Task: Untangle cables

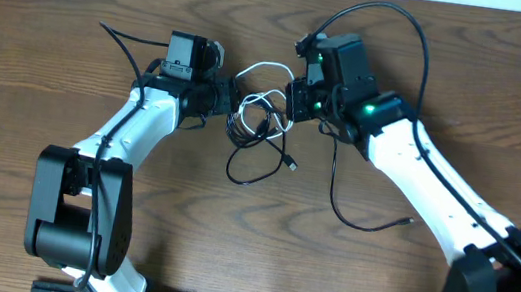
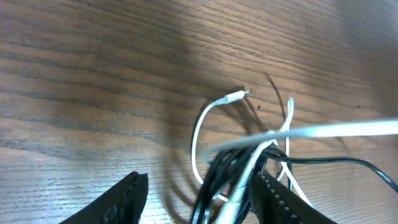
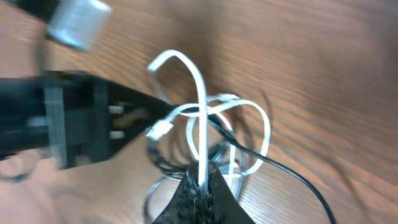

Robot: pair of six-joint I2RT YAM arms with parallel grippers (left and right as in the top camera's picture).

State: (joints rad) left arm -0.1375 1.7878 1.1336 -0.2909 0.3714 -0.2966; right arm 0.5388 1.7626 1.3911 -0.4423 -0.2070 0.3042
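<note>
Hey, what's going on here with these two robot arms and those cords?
Two arms meet at a knot of cables in the middle of the table. The right pincer is shut on a strand of the white cable. The left pincer is open, with its fingers on either side of the bundle and not clamping it. The white cable and the black cable are looped through each other and not yet apart.

1. The left hand (image 2: 198, 198) is cut off by the left wrist view's lower edge.
2. The white cable (image 2: 339, 129) is blurred across that view's right side.
3. Overhead, where the black cable (image 1: 230, 162) crosses the white is too small to trace.
</note>
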